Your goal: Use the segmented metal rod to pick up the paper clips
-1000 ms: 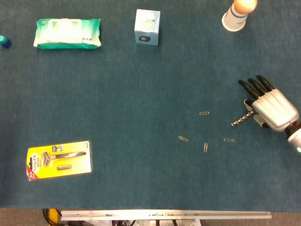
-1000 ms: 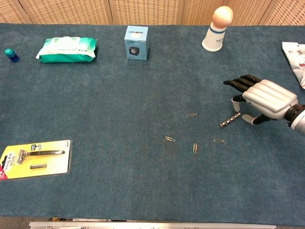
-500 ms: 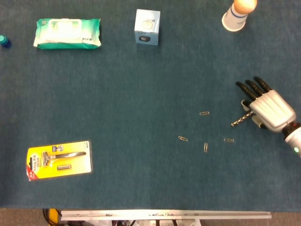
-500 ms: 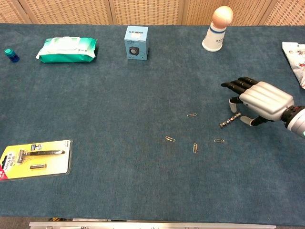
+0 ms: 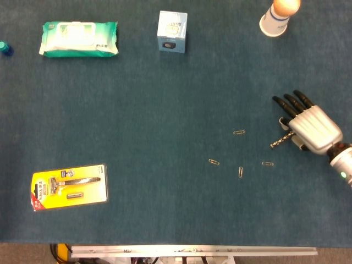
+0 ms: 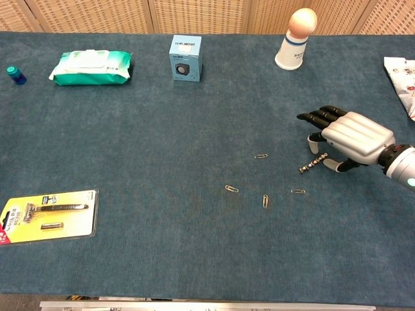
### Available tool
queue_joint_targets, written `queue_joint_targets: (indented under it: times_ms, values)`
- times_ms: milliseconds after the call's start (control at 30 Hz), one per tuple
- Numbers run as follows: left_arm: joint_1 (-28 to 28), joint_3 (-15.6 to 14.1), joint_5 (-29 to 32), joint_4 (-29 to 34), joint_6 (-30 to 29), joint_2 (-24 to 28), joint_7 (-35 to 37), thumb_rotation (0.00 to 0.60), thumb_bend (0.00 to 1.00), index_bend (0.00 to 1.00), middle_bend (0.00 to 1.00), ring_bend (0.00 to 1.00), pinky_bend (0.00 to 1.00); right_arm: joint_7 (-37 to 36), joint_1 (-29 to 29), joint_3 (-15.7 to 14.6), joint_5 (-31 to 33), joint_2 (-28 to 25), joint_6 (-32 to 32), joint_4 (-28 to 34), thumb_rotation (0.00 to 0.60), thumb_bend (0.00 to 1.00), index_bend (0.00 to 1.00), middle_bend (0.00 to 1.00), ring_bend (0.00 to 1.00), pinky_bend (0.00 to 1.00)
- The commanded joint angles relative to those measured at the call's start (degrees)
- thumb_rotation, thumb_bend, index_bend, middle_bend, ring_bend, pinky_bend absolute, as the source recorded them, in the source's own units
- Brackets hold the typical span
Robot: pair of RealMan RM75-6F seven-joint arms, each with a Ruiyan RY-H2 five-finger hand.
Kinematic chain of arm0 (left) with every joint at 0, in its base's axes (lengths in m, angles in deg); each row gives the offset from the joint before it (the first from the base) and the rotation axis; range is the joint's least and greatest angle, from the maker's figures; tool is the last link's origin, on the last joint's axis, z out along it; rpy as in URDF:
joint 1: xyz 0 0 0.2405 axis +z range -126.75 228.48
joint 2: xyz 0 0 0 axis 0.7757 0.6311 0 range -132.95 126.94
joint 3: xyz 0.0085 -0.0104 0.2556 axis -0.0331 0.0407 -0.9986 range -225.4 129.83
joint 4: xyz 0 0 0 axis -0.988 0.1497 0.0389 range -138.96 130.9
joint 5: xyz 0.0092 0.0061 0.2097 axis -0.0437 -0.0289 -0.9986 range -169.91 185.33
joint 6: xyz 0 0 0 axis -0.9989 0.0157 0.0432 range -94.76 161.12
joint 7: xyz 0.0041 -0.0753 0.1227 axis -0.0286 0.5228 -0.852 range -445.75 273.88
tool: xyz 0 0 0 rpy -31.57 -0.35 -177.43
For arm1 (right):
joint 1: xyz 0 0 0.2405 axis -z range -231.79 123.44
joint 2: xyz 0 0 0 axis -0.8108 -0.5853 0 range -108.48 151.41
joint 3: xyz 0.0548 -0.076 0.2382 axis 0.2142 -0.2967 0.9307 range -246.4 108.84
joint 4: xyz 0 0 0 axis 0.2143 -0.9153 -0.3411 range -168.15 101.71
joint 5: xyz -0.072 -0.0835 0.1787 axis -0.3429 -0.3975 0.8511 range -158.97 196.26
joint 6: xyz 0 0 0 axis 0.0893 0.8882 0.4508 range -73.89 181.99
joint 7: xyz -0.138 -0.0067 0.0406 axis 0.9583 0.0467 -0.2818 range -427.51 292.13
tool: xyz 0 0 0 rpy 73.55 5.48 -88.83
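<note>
Rod (image 5: 279, 141) lying flat on the blue table (image 5: 165, 110), right hand (image 5: 308, 124) hovering above its far end, fingers (image 6: 316, 117) stretched out and spread, nothing gripped yet so far as either view shows; thumb tucked low beside the rod's end, actual contact impossible to tell. Left hand nowhere in view. Paper clips scattered just left of the rod: one (image 5: 238, 132) above, one (image 5: 268, 164) below the rod's tip, one (image 5: 240, 171) and one (image 5: 214, 162) further left. Best done, by judgement, with a slow descent, thumb and fingertips closing across the rod's near end rather than its middle, leaving the free tip clear to sweep over the clips; likely slippery and segmented, so a firm pinch and a level lift before any sideways travel. Compared with a second earlier, hand shifted slightly left, now more squarely over the rod; rod and clips unmoved. Elsewhere: wipes pack (image 5: 80, 38), small box (image 5: 172, 31), razor pack (image 5: 69, 187), white cup (image 5: 278, 16).
</note>
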Motion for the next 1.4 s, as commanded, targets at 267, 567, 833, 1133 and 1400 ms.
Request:
queue_joint_targets:
  times_ms: [267,567,833,1133,1400]
  values:
    - [0.01,0.01,-0.02,0.03,-0.04,0.04,0.16,0.6,0.26,0.54,0.46,0.38,0.61,0.27,-0.09,-0.07,0.16,0.33,-0.11,-0.35,0.6,0.3,0.47,0.01,0.0,0.01]
    - [0.0,0.03,0.08,0.1,0.03,0.12,0.25,0.6,0.25,0.54,0.46,0.38,0.61,0.56,0.01,-0.26,0.13,0.67,0.08,-0.66,0.6,0.3,0.52,0.01,0.0,0.01]
    - [0.01,0.03,0.15,0.2,0.08,0.17,0.23,0.6,0.25,0.54,0.46,0.38,0.61,0.86,0.1,-0.21,0.22,1.1,0.32,-1.19,0.6,0.3,0.57,0.02,0.0,0.01]
    - [0.0,0.05,0.2,0.17,0.11,0.17,0.17,0.6,0.26,0.54,0.46,0.38,0.61,1.2,0.12,-0.02,0.59,1.3,0.3,-1.38,0.6,0.3,0.6,0.02,0.0,0.01]
    - [-0.06,0.09,0.32,0.07,0.23,0.12,0.06,0.6,0.25,0.54,0.46,0.38,0.61,1.46,0.72,-0.36,-0.15,-0.03,2.14,0.56,0.6,0.3,0.61,0.02,0.0,0.01]
